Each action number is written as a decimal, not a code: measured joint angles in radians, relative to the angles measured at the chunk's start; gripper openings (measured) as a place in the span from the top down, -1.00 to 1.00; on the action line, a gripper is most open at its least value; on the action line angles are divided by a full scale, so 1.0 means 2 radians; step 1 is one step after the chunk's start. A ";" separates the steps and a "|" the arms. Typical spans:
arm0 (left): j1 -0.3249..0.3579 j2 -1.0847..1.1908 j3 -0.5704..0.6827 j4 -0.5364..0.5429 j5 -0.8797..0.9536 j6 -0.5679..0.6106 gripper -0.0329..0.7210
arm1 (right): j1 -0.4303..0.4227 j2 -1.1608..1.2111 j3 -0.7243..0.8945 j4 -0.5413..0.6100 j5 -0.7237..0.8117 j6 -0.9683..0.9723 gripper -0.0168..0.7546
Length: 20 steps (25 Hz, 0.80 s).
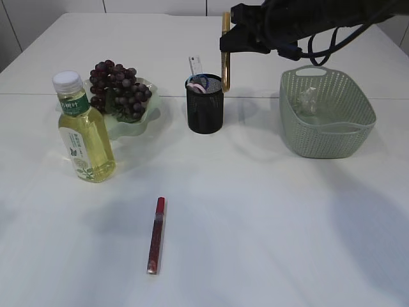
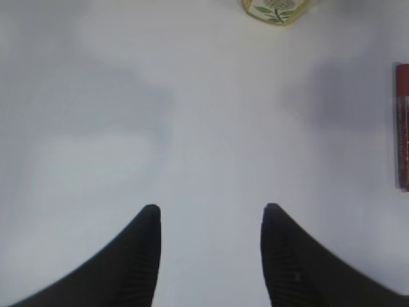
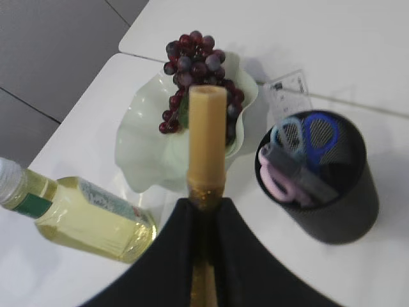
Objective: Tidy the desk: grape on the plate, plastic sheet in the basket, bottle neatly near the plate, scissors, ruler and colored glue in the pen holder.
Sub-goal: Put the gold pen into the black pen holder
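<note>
My right gripper (image 1: 227,43) is shut on a gold glitter glue tube (image 1: 225,64) and holds it upright beside the right rim of the black mesh pen holder (image 1: 205,105); in the right wrist view the tube (image 3: 206,141) sticks out of the jaws (image 3: 206,208). The holder (image 3: 332,211) contains scissors (image 3: 300,137) and a clear ruler (image 1: 195,65). Grapes (image 1: 116,86) lie on the pale green plate (image 1: 131,125). The bottle (image 1: 83,131) stands in front of the plate. A red glue tube (image 1: 155,234) lies on the table. My left gripper (image 2: 211,214) is open and empty above bare table.
A green basket (image 1: 329,121) stands at the right with the plastic sheet (image 1: 309,99) inside. The red glue tube shows at the right edge of the left wrist view (image 2: 402,125), with the bottle's base (image 2: 276,9) at the top.
</note>
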 joint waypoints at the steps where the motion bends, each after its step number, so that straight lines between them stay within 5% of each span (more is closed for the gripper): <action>1: 0.000 0.000 0.000 0.000 0.002 0.000 -0.07 | 0.000 0.006 -0.006 0.006 -0.007 -0.023 0.77; 20: 0.000 0.000 0.000 0.000 0.022 0.000 -0.07 | 0.000 0.213 -0.244 0.105 -0.033 -0.233 0.77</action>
